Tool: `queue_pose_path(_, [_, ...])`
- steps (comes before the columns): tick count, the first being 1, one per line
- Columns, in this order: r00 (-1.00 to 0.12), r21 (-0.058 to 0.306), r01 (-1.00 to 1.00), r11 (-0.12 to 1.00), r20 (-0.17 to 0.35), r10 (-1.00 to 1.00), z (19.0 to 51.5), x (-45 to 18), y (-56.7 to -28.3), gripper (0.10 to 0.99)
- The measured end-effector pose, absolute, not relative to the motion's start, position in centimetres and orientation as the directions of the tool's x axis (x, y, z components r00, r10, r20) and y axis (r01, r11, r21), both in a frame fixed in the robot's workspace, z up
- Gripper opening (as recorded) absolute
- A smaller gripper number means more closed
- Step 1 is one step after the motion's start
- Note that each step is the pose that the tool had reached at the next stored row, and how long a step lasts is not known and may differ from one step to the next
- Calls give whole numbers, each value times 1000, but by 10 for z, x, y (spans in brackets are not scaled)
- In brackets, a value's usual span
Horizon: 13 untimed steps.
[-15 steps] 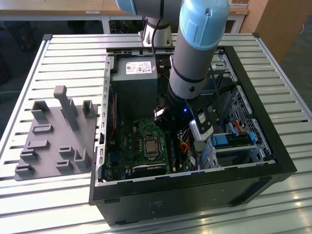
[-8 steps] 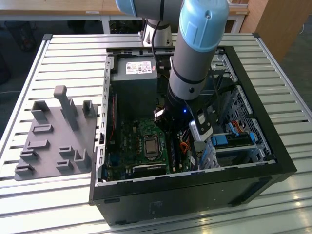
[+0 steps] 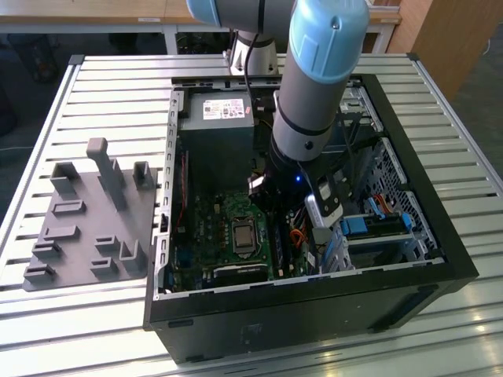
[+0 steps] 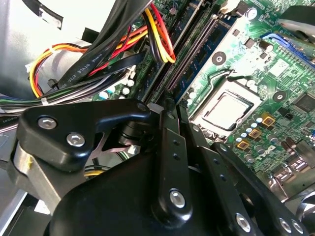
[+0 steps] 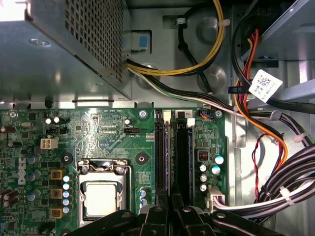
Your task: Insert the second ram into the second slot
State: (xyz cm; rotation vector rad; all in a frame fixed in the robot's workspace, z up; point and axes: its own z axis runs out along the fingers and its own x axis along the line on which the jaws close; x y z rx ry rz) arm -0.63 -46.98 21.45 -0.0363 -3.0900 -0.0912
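Peering down, we see the second ram as just a thin blue edge at the slots on the motherboard, gripper pinching it; the case also holds cable bundles.

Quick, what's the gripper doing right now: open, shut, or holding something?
Gripper: cannot be told; it is low over the memory slots on the motherboard.
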Motion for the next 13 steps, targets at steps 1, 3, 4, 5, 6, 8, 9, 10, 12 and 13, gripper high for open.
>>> queue_pose_path(1, [-998, 58, 25, 998, 51, 22, 215, -6, -469, 137])
queue_pose_path(3, [-998, 58, 25, 998, 53, 22, 215, -6, -469, 137])
queue_pose_path(4, [-998, 58, 26, 998, 57, 22, 214, -6, -468, 137])
queue_pose_path(5, [-998, 58, 26, 998, 58, 23, 213, -6, -468, 137])
queue_pose_path(6, [-998, 57, 26, 998, 60, 23, 213, -6, -468, 137])
queue_pose_path(8, [-998, 57, 27, 998, 63, 24, 212, -6, -469, 137])
queue_pose_path(9, [-998, 56, 28, 998, 65, 24, 212, -6, -469, 137])
queue_pose_path(10, [-998, 56, 28, 998, 65, 24, 212, -6, -469, 137])
queue_pose_path(12, [-998, 56, 28, 998, 66, 24, 212, -6, -469, 137])
queue_pose_path(13, [-998, 57, 28, 998, 66, 24, 212, -6, -469, 137])
